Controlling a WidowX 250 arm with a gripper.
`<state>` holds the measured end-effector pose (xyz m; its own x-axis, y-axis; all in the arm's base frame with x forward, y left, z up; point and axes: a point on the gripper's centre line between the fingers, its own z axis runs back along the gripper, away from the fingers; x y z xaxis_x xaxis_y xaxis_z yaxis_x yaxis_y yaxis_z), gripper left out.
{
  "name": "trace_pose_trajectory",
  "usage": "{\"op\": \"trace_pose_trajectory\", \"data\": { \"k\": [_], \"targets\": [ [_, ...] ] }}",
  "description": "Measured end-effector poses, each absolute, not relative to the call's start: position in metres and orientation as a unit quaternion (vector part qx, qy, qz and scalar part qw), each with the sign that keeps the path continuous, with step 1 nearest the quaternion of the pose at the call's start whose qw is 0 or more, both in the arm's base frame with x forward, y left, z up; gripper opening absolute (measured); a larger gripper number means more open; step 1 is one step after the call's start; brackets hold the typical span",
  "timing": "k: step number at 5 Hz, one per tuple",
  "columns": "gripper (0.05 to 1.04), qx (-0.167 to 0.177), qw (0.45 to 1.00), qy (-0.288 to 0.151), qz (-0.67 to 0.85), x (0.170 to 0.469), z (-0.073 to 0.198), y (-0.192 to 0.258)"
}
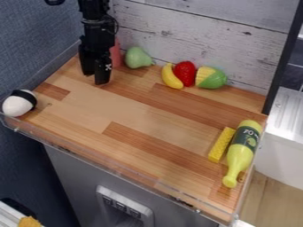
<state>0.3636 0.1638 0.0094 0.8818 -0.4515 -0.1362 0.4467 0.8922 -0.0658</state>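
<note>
Though your pincer (95, 80) hangs over the worktop (133, 108) at upper left, you cannot tell whether it's open or closed; a partly hidden pinkish-red object (116, 55) and green pear (137, 58) sit nearest.

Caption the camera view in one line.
Black gripper hanging over a wooden counter; toy pear, banana, strawberry and corn along the backboard; yellow bottle beside a yellow block.

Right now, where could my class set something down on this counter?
The broad middle is bare, from the white ball across to the yellow block, and from the banana down to the front rail. Crowded: the back, with end effector, pear, banana, strawberry and corn, and the right end, where block and bottle sit close.
</note>
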Motion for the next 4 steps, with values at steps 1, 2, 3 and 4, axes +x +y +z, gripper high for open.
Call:
{"op": "trace_pose_trajectory", "data": {
  "k": [1,2,3,4],
  "targets": [
    [0.673,-0.017,0.968,0.072,-0.239,0.3643,0.0093,0.1636],
    [0.378,-0.021,0.963,0.075,-0.26,0.3632,0.0089,0.1631],
    [0.164,-0.027,0.959,0.078,-0.272,0.3626,0.0095,0.1622],
    [0.064,-0.032,0.958,0.082,-0.273,0.3627,0.011,0.1614]
  ]
}}
